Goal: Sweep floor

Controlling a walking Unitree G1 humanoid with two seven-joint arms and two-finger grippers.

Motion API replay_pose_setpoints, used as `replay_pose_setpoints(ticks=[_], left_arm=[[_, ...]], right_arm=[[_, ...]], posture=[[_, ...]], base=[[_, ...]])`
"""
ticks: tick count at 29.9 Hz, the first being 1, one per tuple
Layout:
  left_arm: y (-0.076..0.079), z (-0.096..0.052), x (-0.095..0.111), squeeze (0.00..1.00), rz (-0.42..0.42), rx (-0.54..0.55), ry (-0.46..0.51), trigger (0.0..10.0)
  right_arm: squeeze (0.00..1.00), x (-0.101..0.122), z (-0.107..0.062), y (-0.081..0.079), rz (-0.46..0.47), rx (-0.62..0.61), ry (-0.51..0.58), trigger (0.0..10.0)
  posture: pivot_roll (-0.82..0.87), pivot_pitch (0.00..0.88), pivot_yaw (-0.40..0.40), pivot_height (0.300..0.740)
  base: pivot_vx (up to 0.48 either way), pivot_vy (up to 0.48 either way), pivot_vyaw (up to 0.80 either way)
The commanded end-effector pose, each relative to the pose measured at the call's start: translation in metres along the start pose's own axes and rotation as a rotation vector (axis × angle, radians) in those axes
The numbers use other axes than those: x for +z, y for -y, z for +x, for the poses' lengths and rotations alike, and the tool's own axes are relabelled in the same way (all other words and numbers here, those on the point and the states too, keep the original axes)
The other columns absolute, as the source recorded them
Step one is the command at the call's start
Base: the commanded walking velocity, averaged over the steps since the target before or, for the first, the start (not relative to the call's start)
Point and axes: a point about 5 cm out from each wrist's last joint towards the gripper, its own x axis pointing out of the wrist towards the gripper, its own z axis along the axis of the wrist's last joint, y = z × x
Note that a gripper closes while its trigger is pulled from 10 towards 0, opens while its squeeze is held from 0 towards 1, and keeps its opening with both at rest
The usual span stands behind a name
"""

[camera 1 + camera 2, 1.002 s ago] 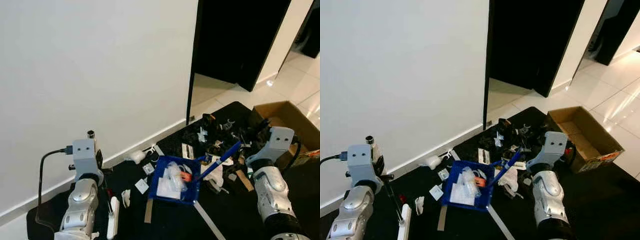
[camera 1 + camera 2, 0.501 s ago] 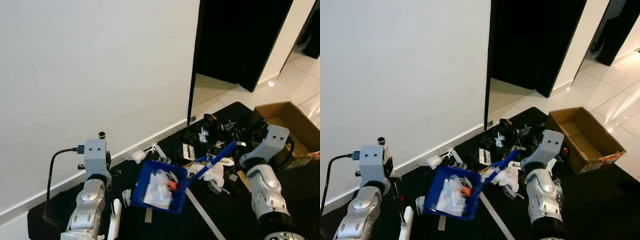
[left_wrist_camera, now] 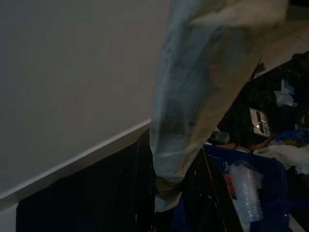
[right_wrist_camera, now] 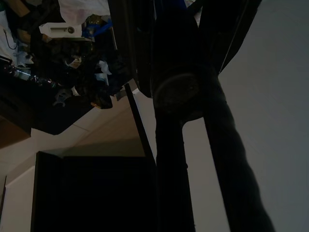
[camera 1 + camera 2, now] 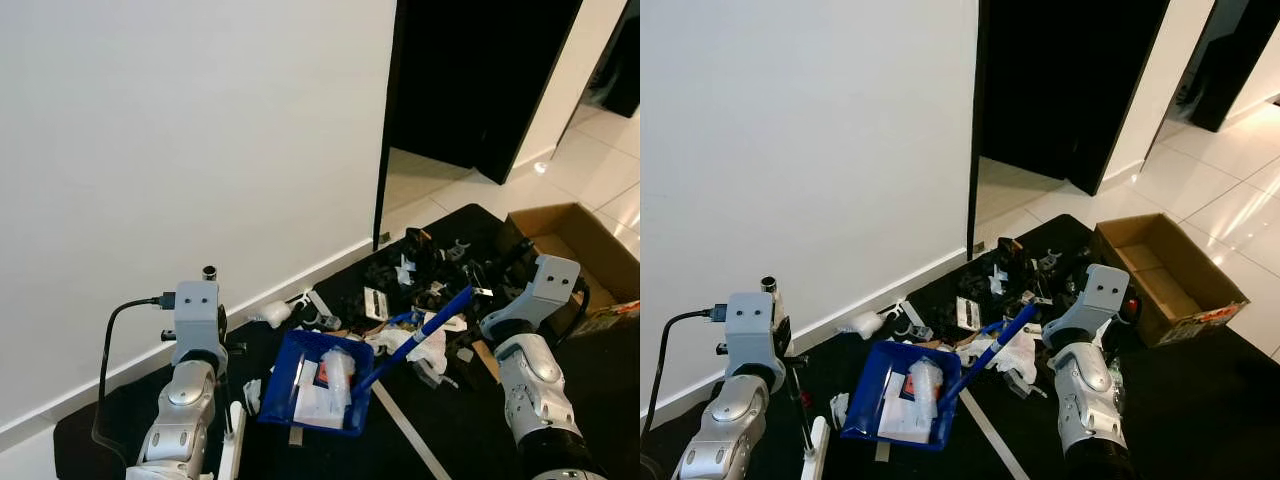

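The blue dustpan (image 5: 318, 390) has tilted back, litter (image 5: 330, 375) inside.

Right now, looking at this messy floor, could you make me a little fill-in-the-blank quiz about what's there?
1. The rectangular plastic dustpan holding scraps is coloured ____.
2. The open cardboard box lies on the robot's ____ side.
3. The litter lies on a floor mat coloured ____.
4. The right gripper is clamped on a dark ____.

Missing words: blue; right; black; handle

A blue dustpan (image 5: 318, 395) with a blue handle (image 5: 420, 335) holds white and clear scraps on a black mat (image 5: 470, 430); brown cardboard box (image 5: 575, 235), white wall (image 5: 190, 140), pale glossy floor tiles (image 5: 440, 195), silver arms
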Motion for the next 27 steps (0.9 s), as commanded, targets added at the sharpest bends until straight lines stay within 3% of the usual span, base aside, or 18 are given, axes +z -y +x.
replay_pose_setpoints(ticks=[1,8,27], left_arm=[[0.0002,-0.0023,0.0006,0.00,0.022,0.013,0.009,10.0],[0.0027,-0.0029,0.0035,0.00,-0.015,0.017,0.023,10.0],[0.0026,-0.0003,0.0041,0.00,-0.011,0.018,0.023,10.0]], right_arm=[[0.00,0.0095,0.0028,-0.0023,0.018,0.013,0.046,10.0],[0.00,0.0087,0.0030,-0.0023,0.019,0.014,0.042,10.0],[0.00,0.0114,0.0044,-0.0021,-0.027,0.017,0.047,10.0]], posture=[[0.04,0.150,0.067,0.740],[0.05,0.148,0.068,0.740],[0.04,0.126,0.066,0.740]], base=[[0.000,0.000,0.00],[0.000,0.000,0.00],[0.000,0.000,0.00]])
